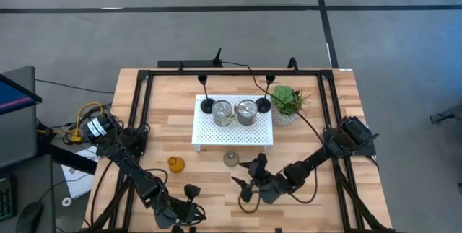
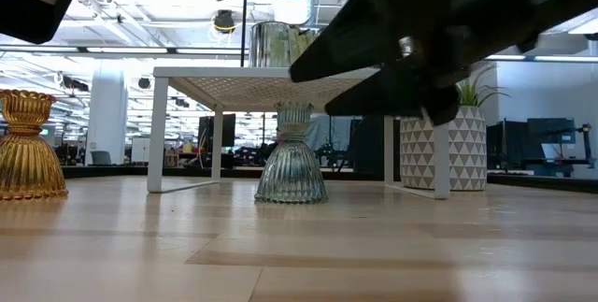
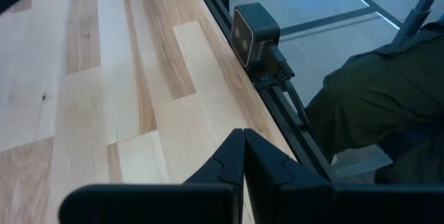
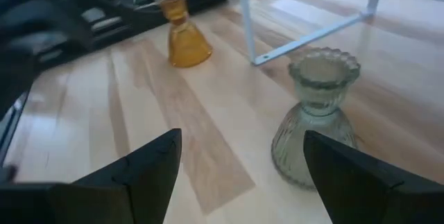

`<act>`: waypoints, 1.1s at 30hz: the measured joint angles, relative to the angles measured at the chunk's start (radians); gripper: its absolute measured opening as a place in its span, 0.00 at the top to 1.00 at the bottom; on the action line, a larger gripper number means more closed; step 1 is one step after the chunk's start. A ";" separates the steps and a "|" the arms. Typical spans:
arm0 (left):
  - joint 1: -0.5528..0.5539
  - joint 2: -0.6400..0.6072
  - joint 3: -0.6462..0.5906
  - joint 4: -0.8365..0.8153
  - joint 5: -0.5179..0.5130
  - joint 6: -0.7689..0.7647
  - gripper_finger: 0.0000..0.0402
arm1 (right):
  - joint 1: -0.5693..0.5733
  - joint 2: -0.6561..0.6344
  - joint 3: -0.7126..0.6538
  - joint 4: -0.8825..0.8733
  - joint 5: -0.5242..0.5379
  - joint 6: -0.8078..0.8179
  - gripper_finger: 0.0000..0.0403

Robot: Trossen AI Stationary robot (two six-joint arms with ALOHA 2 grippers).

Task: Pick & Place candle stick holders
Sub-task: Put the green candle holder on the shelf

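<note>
The grey-green holder (image 1: pixel 231 159) stands upright on its base on the table just in front of the white tray (image 1: pixel 232 138). It shows in the right wrist view (image 4: pixel 316 113) and the low view (image 2: pixel 291 157). The amber holder (image 1: pixel 176 164) stands to its left. Two silver cups (image 1: pixel 221 112) (image 1: pixel 247 110) and two black holders (image 1: pixel 207 105) (image 1: pixel 263 105) stand on the tray. My right gripper (image 4: pixel 241 148) is open, low and just right of the grey-green holder, touching nothing. My left gripper (image 3: pixel 243 144) is shut and empty near the table's near edge.
A potted plant (image 1: pixel 286 103) stands right of the tray. A camera (image 3: pixel 251 33) sits on the frame rail at the table's near edge. A person in dark green clothes (image 3: pixel 374 106) is beyond that edge. Bare wood lies between the two arms.
</note>
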 joint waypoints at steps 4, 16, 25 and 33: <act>0.000 0.000 0.000 0.000 0.000 0.000 0.99 | -0.057 0.017 -0.001 -0.004 -0.062 0.056 0.28; 0.000 0.000 0.000 0.000 0.000 0.000 0.99 | -0.143 0.041 0.000 0.001 -0.200 0.043 0.28; 0.000 0.000 0.000 0.000 0.000 0.000 0.99 | -0.159 0.041 0.000 -0.005 -0.153 0.029 0.28; 0.000 0.000 0.000 0.000 0.000 0.000 0.99 | -0.156 0.041 0.000 -0.004 -0.060 0.030 0.28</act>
